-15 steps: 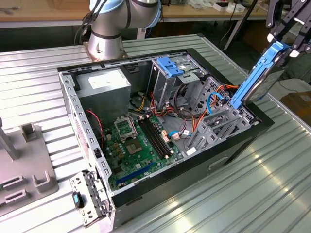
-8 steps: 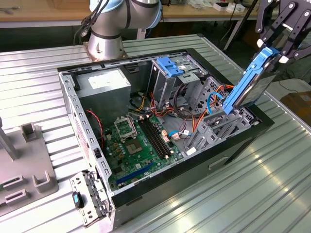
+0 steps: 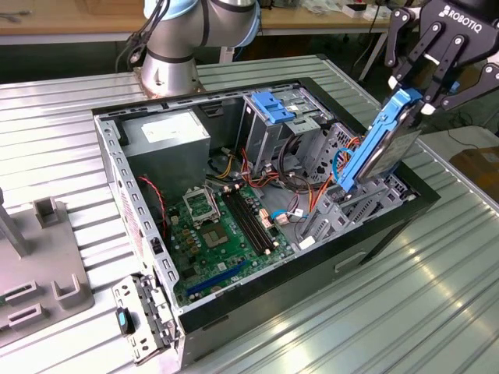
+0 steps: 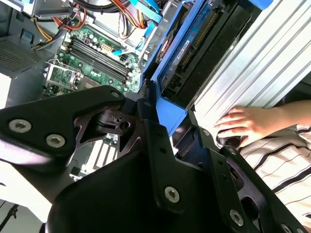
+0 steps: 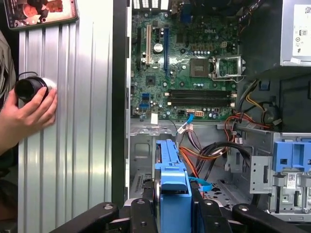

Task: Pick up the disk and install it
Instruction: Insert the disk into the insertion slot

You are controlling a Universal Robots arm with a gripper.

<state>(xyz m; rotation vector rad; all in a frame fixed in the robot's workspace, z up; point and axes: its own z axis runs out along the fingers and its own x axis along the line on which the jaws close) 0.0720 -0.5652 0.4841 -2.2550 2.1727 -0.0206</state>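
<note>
Pincer (image 3: 415, 100) clamped on the tilted disk (image 3: 380, 146), lower end at the drive bay (image 3: 366, 206); insertion, I judge, needs rails aligned.

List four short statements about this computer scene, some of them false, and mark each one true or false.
1. The gripper is shut on the disk. True.
2. The disk lies flat. False: it hangs tilted over the open case.
3. The case is closed on its side. False: it is open, and the motherboard shows.
4. A person's hand lies on the ribbed table beside the case. True.
</note>
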